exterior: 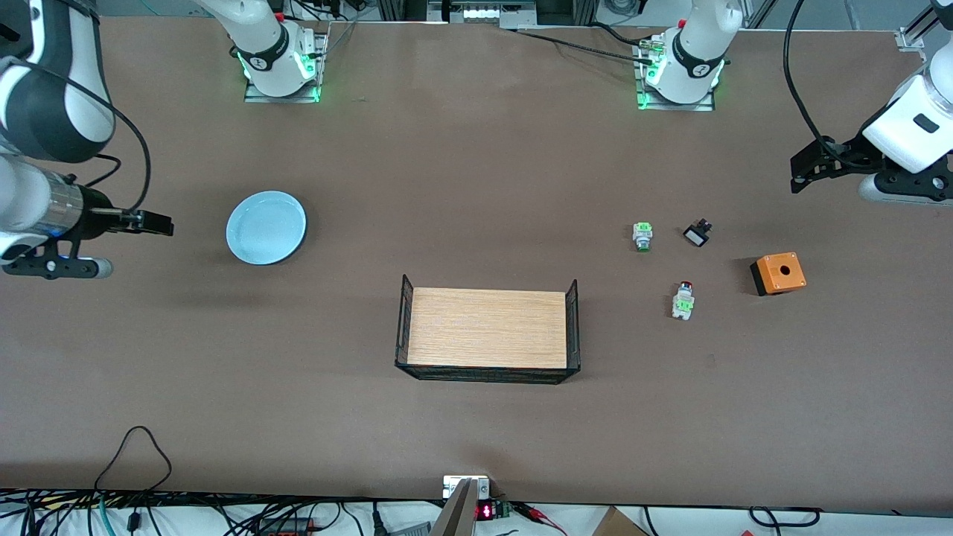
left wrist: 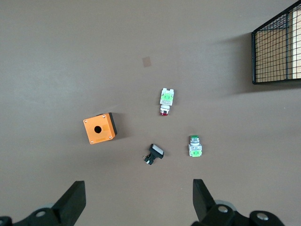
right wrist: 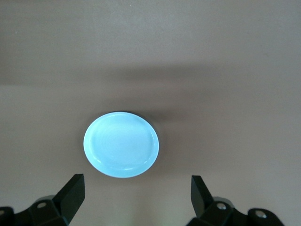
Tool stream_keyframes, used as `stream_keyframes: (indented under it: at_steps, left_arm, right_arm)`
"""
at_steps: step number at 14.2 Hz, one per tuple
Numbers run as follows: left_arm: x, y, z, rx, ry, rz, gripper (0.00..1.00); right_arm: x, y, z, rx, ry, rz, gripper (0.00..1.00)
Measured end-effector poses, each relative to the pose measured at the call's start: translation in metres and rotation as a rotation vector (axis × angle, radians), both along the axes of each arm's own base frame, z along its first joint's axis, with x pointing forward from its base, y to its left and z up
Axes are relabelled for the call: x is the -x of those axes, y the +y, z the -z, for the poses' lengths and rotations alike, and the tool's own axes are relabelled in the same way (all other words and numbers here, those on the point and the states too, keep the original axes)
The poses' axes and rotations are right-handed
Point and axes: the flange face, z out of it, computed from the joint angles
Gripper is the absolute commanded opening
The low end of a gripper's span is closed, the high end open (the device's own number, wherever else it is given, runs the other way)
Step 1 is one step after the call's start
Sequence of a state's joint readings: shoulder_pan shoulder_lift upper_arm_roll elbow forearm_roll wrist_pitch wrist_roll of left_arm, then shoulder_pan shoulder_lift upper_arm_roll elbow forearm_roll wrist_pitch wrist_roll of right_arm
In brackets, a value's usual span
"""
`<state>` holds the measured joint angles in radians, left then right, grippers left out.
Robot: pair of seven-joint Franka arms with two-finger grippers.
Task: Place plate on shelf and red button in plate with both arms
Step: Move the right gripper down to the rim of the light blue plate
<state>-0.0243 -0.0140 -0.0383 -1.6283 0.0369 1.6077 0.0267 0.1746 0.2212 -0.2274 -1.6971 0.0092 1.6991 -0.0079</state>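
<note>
The pale blue plate [exterior: 266,227] lies flat on the table toward the right arm's end, and shows whole in the right wrist view [right wrist: 121,144]. My right gripper [exterior: 168,225] [right wrist: 136,181] hangs open over bare table beside the plate, holding nothing. The red button [exterior: 683,300] [left wrist: 166,100], with a whitish body, a green block and a dark red cap, lies on its side toward the left arm's end. My left gripper [exterior: 800,171] [left wrist: 138,188] is open and empty over bare table beside the cluster of small parts.
A black wire basket [exterior: 406,320] [left wrist: 277,47] with a wooden floor stands mid-table, nearer the front camera. Around the red button lie a green-capped switch [exterior: 642,236] [left wrist: 194,146], a small black part [exterior: 697,234] [left wrist: 154,153] and an orange box with a hole [exterior: 778,273] [left wrist: 99,128].
</note>
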Motion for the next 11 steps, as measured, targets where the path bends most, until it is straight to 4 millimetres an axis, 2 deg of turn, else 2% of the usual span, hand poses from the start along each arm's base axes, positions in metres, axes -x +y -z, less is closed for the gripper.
stream_keyframes:
  at_steps: [4,8,11]
  left_arm:
    - [0.000,0.000,0.000,0.000,0.001,0.000,1.00]
    - [0.001,0.000,0.001,-0.001,0.011,-0.001,1.00]
    - [0.001,0.001,0.001,-0.001,0.012,-0.002,1.00]
  right_arm:
    - [0.026,-0.010,0.046,-0.009,0.039,0.022,1.00]
    - [0.058,-0.039,0.099,-0.016,0.078,0.080,1.00]
    - [0.077,-0.041,0.140,-0.015,0.068,0.086,1.00]
